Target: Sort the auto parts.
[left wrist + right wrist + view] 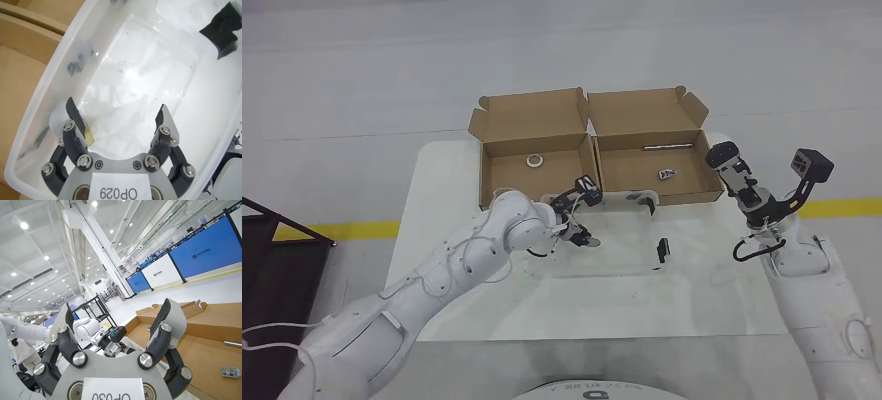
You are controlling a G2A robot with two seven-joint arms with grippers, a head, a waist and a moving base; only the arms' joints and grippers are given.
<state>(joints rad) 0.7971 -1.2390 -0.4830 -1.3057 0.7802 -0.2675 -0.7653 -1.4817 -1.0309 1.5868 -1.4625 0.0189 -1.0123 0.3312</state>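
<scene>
Translucent plastic bin (132,56) surrounds my left gripper (116,103), jaws released. My right gripper (117,303) hangs agape near a cardboard box (627,170).

Grey floor (362,60), yellow line (852,207)

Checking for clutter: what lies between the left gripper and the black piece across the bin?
Only bare floor of the bin separates the left gripper from the black piece, per the left wrist view.
</scene>
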